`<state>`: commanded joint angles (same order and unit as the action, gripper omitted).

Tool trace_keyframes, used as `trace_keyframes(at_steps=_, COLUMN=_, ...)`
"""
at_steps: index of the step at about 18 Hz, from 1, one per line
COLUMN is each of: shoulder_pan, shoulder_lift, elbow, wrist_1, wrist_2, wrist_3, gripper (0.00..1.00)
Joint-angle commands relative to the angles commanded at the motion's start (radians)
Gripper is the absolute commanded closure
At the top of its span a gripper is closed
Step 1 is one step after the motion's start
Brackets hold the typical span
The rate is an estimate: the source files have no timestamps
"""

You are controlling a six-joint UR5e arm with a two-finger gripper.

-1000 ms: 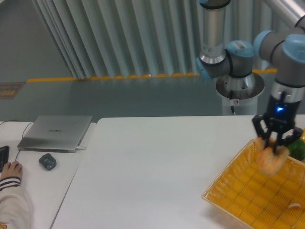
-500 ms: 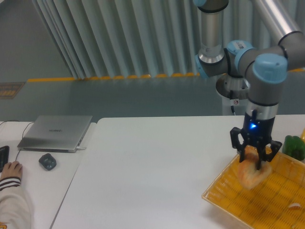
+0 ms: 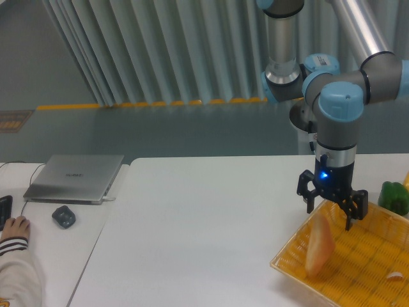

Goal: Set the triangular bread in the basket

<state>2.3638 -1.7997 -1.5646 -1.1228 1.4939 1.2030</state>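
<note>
The pincer [image 3: 332,206] hangs point-down over the far-left part of the basket [image 3: 358,281], its two black fingers [image 3: 309,197] spread apart with nothing between them. A blue light glows on the wrist just above. Below and slightly left of the pincer, the bread [image 3: 319,248] is clear of the fingers: a pale tan piece seen nearly edge-on and blurred, standing tilted over the basket's left edge. Whether it touches the weave or is in the air cannot be told.

The basket is a yellow lattice tray lying at the right end of the white worktop [image 3: 204,224], one corner pointing toward the camera and its near and right sides cut off by the picture's edge. A small pale scrap [image 3: 396,276] lies in it near the right border. A green pepper [image 3: 393,197] sits on the worktop just beyond the basket's far-right rim.

The arm [image 3: 339,112], grey with light blue joint caps, rises from the pincer to its base behind the worktop.

At the far left lie a closed silver laptop [image 3: 77,177], a dark mouse [image 3: 63,217], and a person's hand [image 3: 14,228] in a cream sleeve.
</note>
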Motion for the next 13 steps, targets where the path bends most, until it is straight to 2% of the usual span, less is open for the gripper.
trace_keyframes(at_steps=5, shoulder_pan=0.067, shoulder_lift=0.031, elbow=0.009, wrist_1=-0.116, wrist_2=0.058, wrist_3=0.251, gripper=0.0)
trace_keyframes(at_steps=10, shoulder_pan=0.146, shoulder_lift=0.063, elbow=0.006, wrist_1=-0.187, wrist_2=0.078, wrist_3=0.36, gripper=0.0)
trace_keyframes(at_steps=13, shoulder_pan=0.19, shoulder_lift=0.069, elbow=0.011, wrist_1=-0.245, wrist_2=0.156, wrist_3=0.533, gripper=0.0)
